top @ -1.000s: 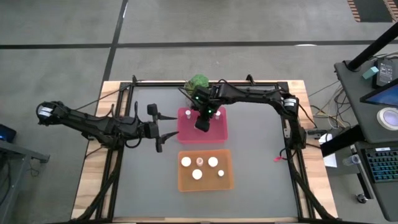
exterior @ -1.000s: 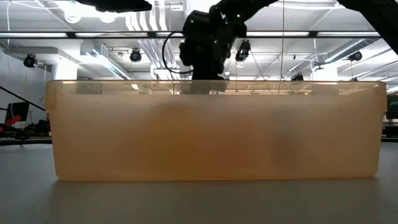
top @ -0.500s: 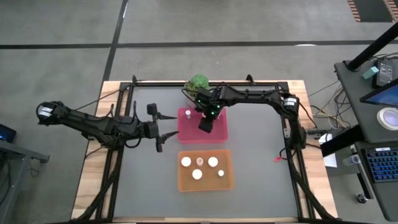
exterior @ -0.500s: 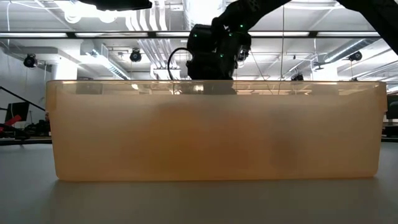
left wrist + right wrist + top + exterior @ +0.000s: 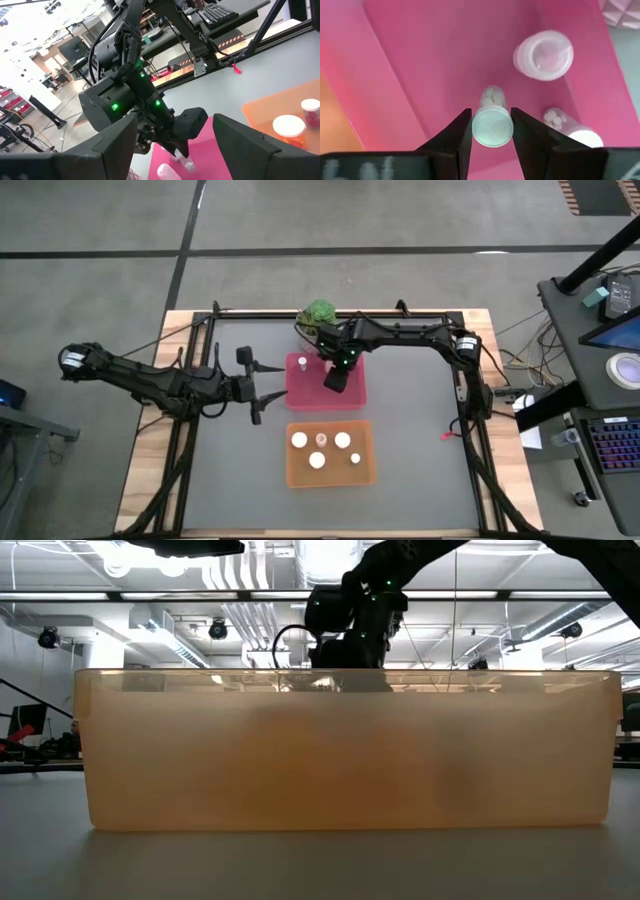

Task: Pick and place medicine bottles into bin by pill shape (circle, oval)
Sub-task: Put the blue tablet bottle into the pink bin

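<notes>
My right gripper [image 5: 337,378] is over the pink bin [image 5: 352,398], shut on a small clear medicine bottle [image 5: 492,100] with a white cap and white pills inside. Two more bottles are in the pink bin: one upright [image 5: 543,55] and one tilted [image 5: 570,131]. The orange bin [image 5: 368,470] holds several white-capped bottles [image 5: 299,440]. My left gripper [image 5: 255,390] waits open and empty, left of the pink bin. In the low view the orange bin wall [image 5: 340,750] hides the bottles. My right gripper pinches the bottle's white cap [image 5: 492,129] between its two fingers [image 5: 462,135], one on each side. The fingers come from above, pointing down. The bottle hangs below them, body [image 5: 183,161] toward the bin floor. Whether its lower end touches the floor I cannot tell.
A green potted plant [image 5: 319,311] stands just beyond the pink bin's far edge. The orange bin lies nearer the table's front edge. The grey mat [image 5: 420,430] to the right of both bins is bare except for a small red object. A black frame runs around the table.
My right gripper has gone a little toward the table's right edge over the pink bin, staying pointed down.
</notes>
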Robot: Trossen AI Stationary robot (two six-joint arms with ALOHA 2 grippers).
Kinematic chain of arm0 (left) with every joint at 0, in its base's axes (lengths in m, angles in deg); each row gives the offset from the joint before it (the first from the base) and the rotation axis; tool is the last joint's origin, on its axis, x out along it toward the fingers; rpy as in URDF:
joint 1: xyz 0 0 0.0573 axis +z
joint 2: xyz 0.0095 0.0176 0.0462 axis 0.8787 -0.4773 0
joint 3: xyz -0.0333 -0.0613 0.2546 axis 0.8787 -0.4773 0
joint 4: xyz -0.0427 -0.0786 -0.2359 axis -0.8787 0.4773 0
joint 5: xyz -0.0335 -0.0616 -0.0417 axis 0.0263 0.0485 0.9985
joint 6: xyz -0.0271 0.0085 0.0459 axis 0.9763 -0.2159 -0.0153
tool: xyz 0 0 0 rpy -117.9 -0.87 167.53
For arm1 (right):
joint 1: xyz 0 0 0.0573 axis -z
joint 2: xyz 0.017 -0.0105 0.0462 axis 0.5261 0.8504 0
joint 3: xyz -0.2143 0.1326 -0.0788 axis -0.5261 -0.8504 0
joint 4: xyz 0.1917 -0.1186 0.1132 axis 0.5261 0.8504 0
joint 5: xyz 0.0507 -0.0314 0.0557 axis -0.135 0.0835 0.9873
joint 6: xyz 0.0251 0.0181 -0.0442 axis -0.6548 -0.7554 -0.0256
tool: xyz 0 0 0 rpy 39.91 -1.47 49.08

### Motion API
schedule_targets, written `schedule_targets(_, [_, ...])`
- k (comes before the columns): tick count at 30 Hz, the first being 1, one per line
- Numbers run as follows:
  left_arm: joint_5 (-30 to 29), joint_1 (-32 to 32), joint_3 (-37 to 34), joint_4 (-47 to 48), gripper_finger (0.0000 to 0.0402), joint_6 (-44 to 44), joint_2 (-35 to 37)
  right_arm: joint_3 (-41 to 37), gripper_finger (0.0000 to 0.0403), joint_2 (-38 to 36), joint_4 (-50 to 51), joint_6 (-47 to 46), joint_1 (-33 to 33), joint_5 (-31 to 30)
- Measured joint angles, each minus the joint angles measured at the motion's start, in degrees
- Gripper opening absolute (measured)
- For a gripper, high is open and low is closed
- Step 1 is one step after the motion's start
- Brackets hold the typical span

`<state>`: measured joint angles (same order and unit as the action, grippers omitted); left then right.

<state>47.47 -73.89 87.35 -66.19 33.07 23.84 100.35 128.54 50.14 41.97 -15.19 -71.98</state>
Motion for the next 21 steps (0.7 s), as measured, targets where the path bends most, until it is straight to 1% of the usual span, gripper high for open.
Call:
schedule_targets(14, [0.0,0.0,0.0,-0.1,0.0244,0.0,0.0,-2.0,0.0116,0.0,1.5,0.1,0.0,-0.2])
schedule_targets(21, [0.0,0.0,0.0,-0.2,0.0244,-0.4,0.0,-2.4,0.0119,0.0,1.4,0.6,0.0,-1.6])
